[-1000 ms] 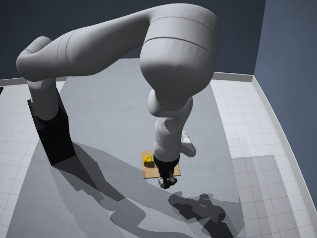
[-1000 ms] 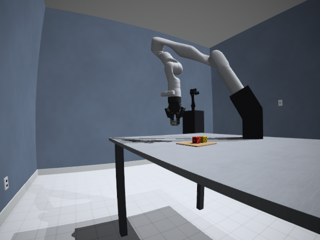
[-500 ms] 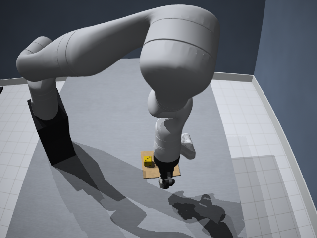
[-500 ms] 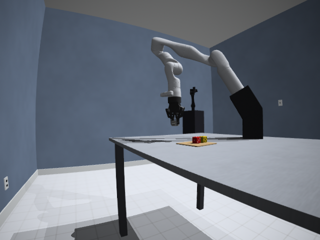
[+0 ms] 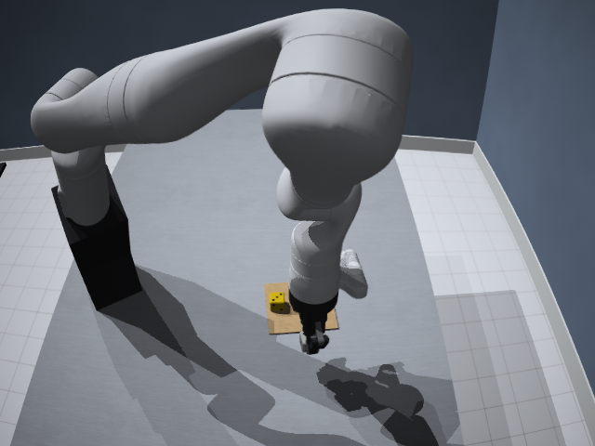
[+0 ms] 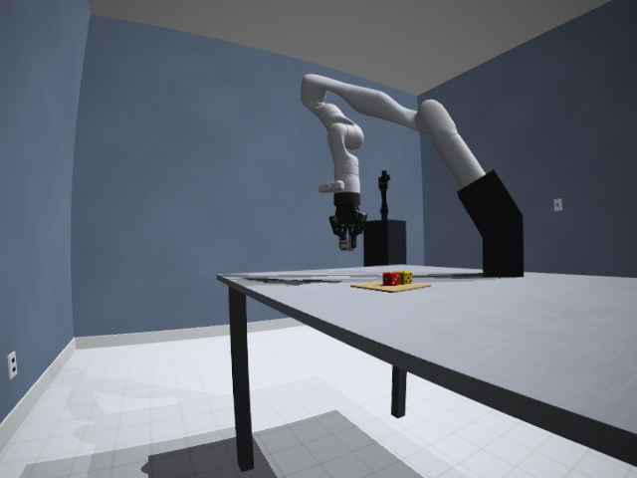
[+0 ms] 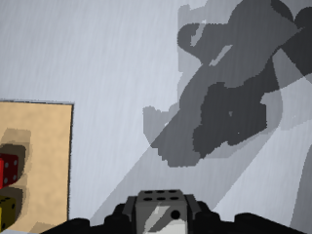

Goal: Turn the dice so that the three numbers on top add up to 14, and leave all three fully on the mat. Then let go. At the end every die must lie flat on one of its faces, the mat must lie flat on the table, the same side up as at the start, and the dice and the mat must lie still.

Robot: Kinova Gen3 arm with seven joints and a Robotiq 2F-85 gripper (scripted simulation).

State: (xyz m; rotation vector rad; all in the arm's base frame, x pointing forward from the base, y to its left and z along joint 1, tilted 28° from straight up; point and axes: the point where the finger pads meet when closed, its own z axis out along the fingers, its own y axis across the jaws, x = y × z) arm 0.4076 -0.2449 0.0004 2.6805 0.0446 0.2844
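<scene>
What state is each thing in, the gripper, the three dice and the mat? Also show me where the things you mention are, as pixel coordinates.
Black two-finger gripper (image 5: 314, 341) (image 6: 347, 243) (image 7: 161, 209): fingers shut on the white die, raised.
White cubic die (image 6: 345, 244) (image 7: 161, 225): held in the air.
Red cubic die (image 6: 390, 279) (image 7: 8, 171): flat on the mat.
Yellow cubic die (image 5: 276, 301) (image 6: 406, 278) (image 7: 7, 213): flat on the mat.
Tan square mat (image 5: 282, 326) (image 6: 393, 288) (image 7: 49, 161): flat on the table.

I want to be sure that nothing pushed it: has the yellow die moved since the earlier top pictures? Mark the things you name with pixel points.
No, the yellow die (image 5: 276, 301) (image 6: 405, 278) (image 7: 6, 214) appears in the same place near the left edge of the mat (image 5: 284, 326) (image 6: 393, 288) (image 7: 49, 171).
</scene>
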